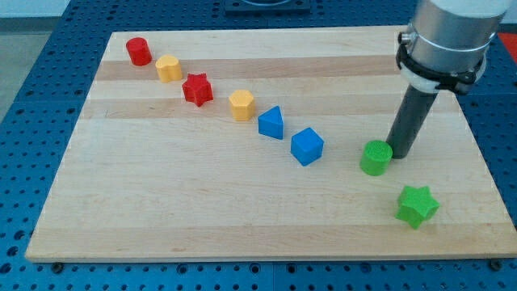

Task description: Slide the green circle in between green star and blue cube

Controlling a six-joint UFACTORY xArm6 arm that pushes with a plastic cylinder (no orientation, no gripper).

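My tip point(399, 153), the lower end of the straight dark rod, rests on the pale wooden board point(202, 218) at the view's right. The arm carries no jaws, so there is nothing to stand wide, narrow or closed; the rod holds nothing.

The small green plastic circle point(376, 158), a short cylinder, sits just to the view's left of my tip, at or very near contact; I cannot tell whether the two actually touch. The green plastic star point(418, 205) lies toward the view's bottom and slightly right of my tip, near but apart from both the tip and the green circle. The blue plastic cube point(307, 146) stands to the view's left of my tip, beyond the green circle, with bare wood between cube and circle. So the green circle lies roughly between the cube and the star, nearer the star.

Further from my tip, a diagonal row climbs toward the view's upper left: a blue plastic triangular block point(271, 123) just beyond the cube, then a yellow-orange plastic hexagonal block point(241, 105), a red plastic star point(197, 89), a second yellow-orange plastic block point(169, 69) whose exact shape I cannot make out, and a red plastic cylinder point(139, 52) farthest off. None of these stands between my tip and the green circle. The board lies on a blue perforated table point(48, 121).
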